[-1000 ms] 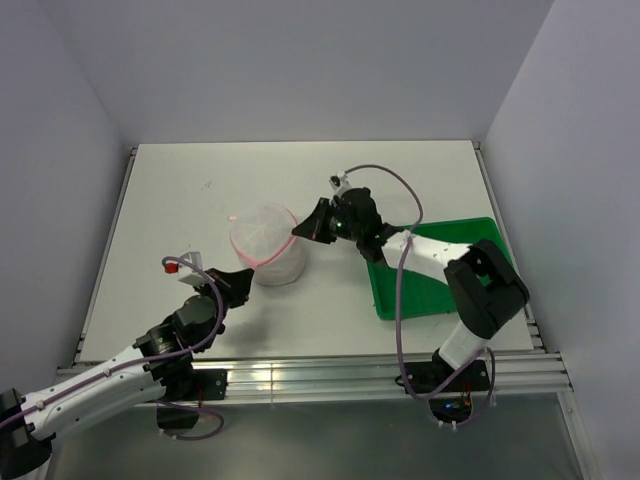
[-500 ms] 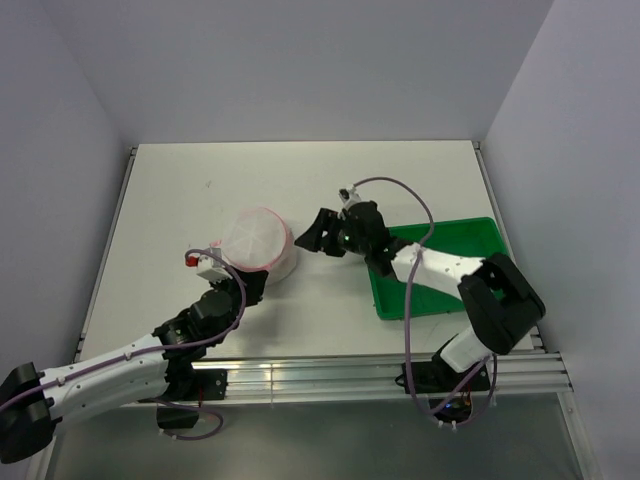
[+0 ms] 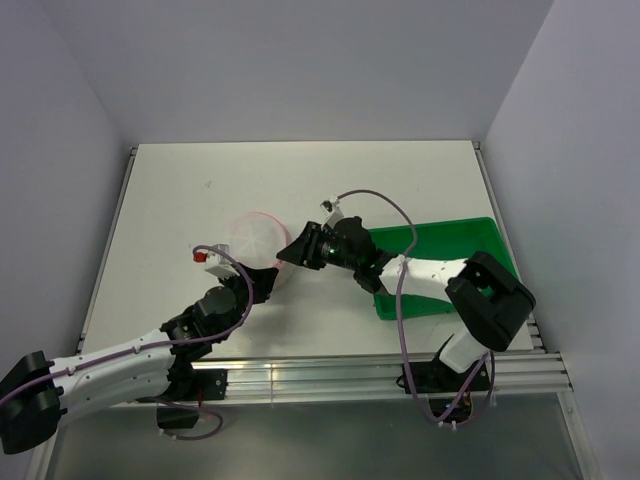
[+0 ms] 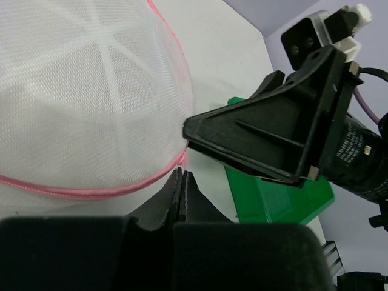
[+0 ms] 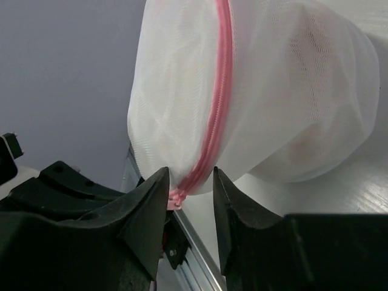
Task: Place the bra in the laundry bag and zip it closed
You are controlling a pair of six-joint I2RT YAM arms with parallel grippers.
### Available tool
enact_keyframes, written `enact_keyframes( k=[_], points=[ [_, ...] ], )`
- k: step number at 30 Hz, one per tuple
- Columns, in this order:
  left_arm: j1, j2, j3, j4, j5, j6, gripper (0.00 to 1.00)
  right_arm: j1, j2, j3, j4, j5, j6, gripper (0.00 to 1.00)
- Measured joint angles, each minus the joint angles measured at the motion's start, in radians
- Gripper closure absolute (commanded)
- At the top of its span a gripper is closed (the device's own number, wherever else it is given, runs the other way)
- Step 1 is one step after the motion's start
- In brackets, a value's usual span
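Because the laundry bag [image 3: 255, 240] sits on the worktop [image 3: 180, 190] between my two arms, the overhead view shows the right claw [image 3: 286, 256] touching its right side. Left wrist: the left claw [image 4: 182, 177] is shut just under the pink trim [image 4: 91, 191], and I cannot tell if it grips it. Right wrist: the jaws are part-open astride the near end of the zip [image 5: 219, 91], which runs straight away from them. The bra [image 5: 303, 142] shades the mesh peach.

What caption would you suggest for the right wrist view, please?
Right gripper, jaws apart, straddling the end of the pink zip on the domed mesh laundry bag.
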Motion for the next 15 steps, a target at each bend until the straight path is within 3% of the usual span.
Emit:
enact_keyframes(
  k=[1,2,5,8,15],
  points=[
    [0.000,-0.001,0.000,0.000,0.001,0.000,1.00,0.000,0.013,0.006,0.002,-0.002,0.006,0.64],
    [0.000,-0.002,0.000,0.000,0.001,0.000,1.00,0.000,0.021,0.011,0.002,-0.003,0.008,0.77],
    [-0.001,-0.014,0.000,-0.002,0.001,0.000,1.00,0.000,0.038,0.024,0.009,-0.006,0.018,0.92],
    [-0.001,-0.038,0.000,-0.024,-0.001,0.000,1.00,0.000,0.039,0.030,0.008,-0.009,0.022,0.99],
    [-0.001,-0.208,-0.002,-0.173,-0.044,0.001,1.00,-0.049,0.047,0.084,-0.045,-0.051,-0.017,1.00]
  ],
)
